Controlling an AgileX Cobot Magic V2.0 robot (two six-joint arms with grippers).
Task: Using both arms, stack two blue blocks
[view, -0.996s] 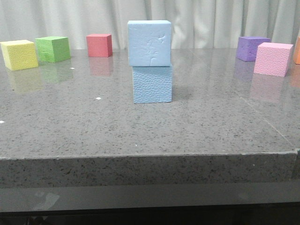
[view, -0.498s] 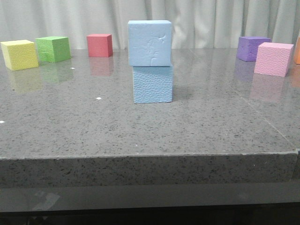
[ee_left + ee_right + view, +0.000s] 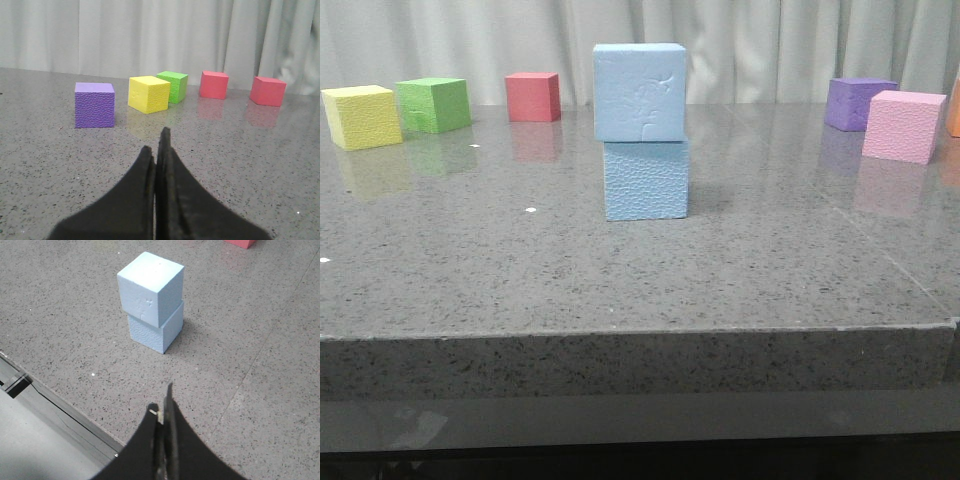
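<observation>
Two pale blue blocks stand stacked mid-table. The upper blue block (image 3: 639, 91) rests on the lower blue block (image 3: 645, 180), shifted a little to the left. The stack also shows in the right wrist view, upper block (image 3: 150, 287) over lower block (image 3: 155, 331). My right gripper (image 3: 162, 402) is shut and empty, well back from the stack near the table's front edge. My left gripper (image 3: 156, 145) is shut and empty, pointing at other cubes; the stack is out of its view. Neither gripper shows in the front view.
In the front view, a yellow cube (image 3: 361, 117), green cube (image 3: 433, 104) and red cube (image 3: 532, 96) stand at the back left; a purple cube (image 3: 860, 103) and pink cube (image 3: 903, 125) at the back right. The table's front edge (image 3: 640, 335) runs across.
</observation>
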